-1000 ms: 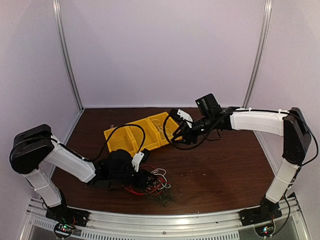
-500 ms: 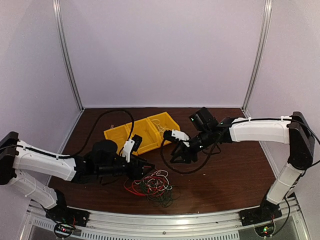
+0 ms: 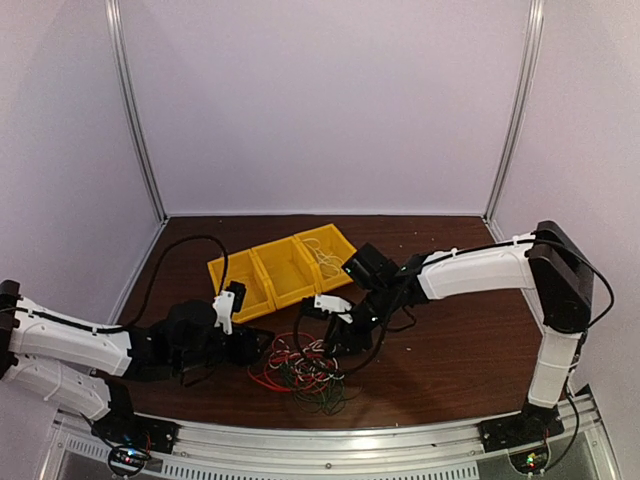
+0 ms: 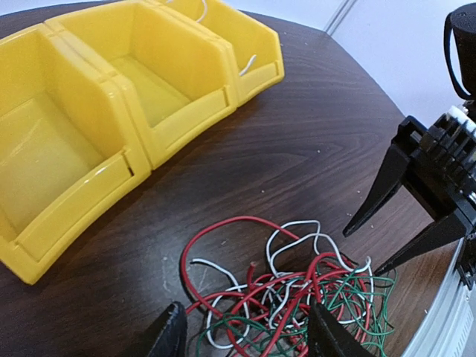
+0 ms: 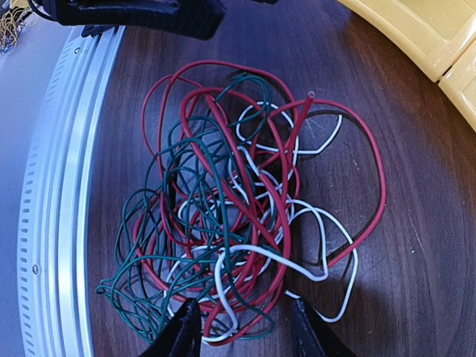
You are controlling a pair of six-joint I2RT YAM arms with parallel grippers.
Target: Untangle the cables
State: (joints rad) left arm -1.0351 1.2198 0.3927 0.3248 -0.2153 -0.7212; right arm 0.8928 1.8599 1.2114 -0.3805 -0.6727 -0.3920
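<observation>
The cables lie as one tangled heap of red, white and dark green wires on the brown table near its front edge. My left gripper is at the heap's left side, open; in the left wrist view its fingertips straddle the cables with nothing clamped. My right gripper hovers at the heap's far right edge, open. Seen from the right wrist, the cables spread just ahead of my right gripper, a white loop nearest the tips. The two grippers face each other across the heap.
A row of three yellow bins stands behind the heap; the rightmost holds a white wire. The metal rail of the table's front edge runs close to the heap. Black arm cables loop over the table.
The right arm swung from over the bins down to the heap. The left arm pulled back leftward off the heap and its jaws opened wider.
</observation>
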